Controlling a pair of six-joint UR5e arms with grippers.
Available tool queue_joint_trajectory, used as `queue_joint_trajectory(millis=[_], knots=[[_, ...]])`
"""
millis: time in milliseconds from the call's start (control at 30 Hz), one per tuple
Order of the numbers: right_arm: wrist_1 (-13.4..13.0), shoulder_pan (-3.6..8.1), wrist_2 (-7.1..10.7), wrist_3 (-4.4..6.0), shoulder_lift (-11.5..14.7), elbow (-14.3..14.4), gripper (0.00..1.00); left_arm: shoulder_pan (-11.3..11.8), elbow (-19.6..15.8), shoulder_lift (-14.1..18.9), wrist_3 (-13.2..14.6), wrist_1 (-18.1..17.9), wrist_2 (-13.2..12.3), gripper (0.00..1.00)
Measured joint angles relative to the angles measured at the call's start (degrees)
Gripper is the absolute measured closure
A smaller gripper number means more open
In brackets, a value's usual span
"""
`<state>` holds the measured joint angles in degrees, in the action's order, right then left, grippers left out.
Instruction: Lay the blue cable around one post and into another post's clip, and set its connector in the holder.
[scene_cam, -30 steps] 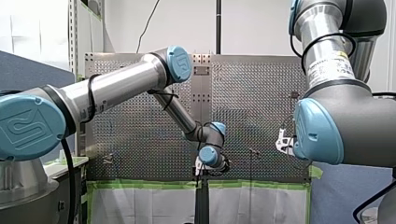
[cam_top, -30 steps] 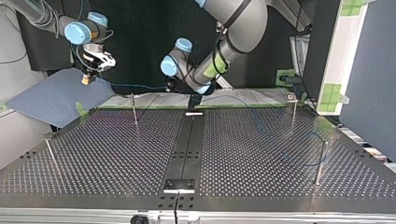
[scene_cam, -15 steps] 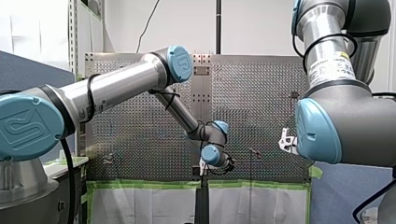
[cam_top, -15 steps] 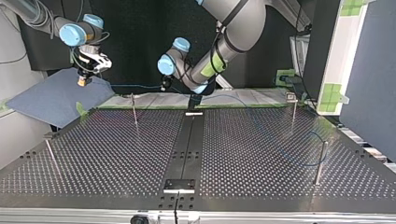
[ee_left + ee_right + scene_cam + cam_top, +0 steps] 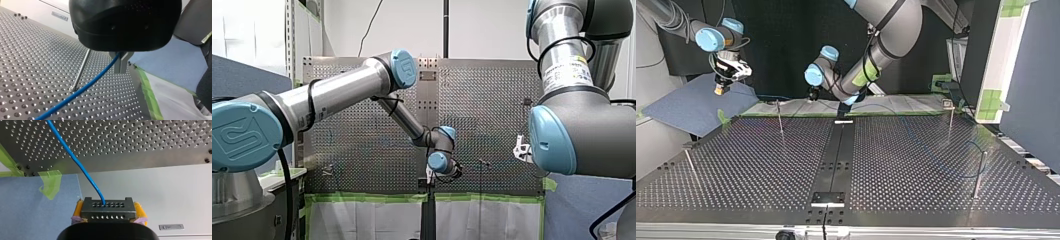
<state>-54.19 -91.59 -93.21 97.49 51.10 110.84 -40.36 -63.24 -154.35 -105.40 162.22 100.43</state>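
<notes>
- Got the connector clamped in my right hand; yellow pads tight on its two sides.
- See the blue cable leaving the connector's holed face and heading for the perforated worktop, past a scrap of green tape.
- Taking the thin post as reference, top view: right hand up in the air well to its left, off the worktop corner, over the blue mat.
- Holding the connector clear of the worktop, well apart from that post.
- Got my left hand just to the right of the post, above the worktop's far edge. Narrow, metal fingers nipped on the cable.
- See the cable strung through the air between the two hands, passing near the post's top; can't tell if touching.
- Left wrist view: see the cable slanting down from the fingers and crossing in front of the post's foot; can't tell contact there either.
- Past the left hand, away from the post: see slack lying on the worktop on the other side of the black centre strip. Ends in a loop by the stout post at the far side; can't tell whether around or beside.
</notes>
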Motion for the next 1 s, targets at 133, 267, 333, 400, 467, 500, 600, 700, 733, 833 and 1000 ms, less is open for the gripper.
queue_joint_trajectory(millis=[133, 267, 333, 400, 467, 500, 600, 700, 733, 833, 1000], knots=[[-0.4, 0.37, 0.36, 0.18, -0.1, -0.2, 1.00, 0.1, 0.5, 0.0, -0.1, 0.3, -0.1, 0.98], [-0.4, 0.66, 0.55, 0.33, -0.4, -0.5, 1.00, 0.1, 1.5, -0.9, -0.2, 1.1, -0.3, 0.98], [-0.2, 0.80, 0.80, 0.39, -0.7, -0.8, 1.00, 0.1, 2.2, -1.7, -0.2, 1.9, -0.4, 0.98], [-0.1, 0.88, 0.94, 0.43, -0.9, -1.0, 1.00, 0.1, 2.7, -2.2, -0.2, 2.4, -0.4, 0.98], [-0.1, 0.97, 1.03, 0.48, -1.1, -1.2, 1.00, 0.1, 3.0, -2.4, -0.3, 2.6, -0.4, 0.98], [-0.1, 1.01, 1.05, 0.49, -1.1, -1.2, 1.00, 0.2, 3.2, -2.5, -0.4, 2.7, -0.4, 0.98], [-0.2, 1.11, 1.11, 0.54, -1.2, -1.3, 1.00, 0.5, 3.6, -2.5, -0.5, 2.9, -0.4, 0.98], [-0.1, 1.25, 1.15, 0.59, -1.3, -1.6, 1.00, 0.7, 3.8, -2.5, -0.6, 3.0, -0.5, 0.98], [-0.1, 1.29, 1.16, 0.61, -1.3, -1.7, 1.00, 0.8, 3.9, -2.5, -0.7, 3.0, -0.5, 0.98], [-0.1, 1.34, 1.22, 0.63, -1.4, -2.0, 1.00, 1.1, 4.3, -2.6, -0.7, 3.2, -0.7, 0.98], [-0.1, 1.40, 1.45, 0.66, -1.5, -2.3, 1.00, 1.5, 4.6, -2.6, -0.8, 3.2, -1.3, 0.98]])
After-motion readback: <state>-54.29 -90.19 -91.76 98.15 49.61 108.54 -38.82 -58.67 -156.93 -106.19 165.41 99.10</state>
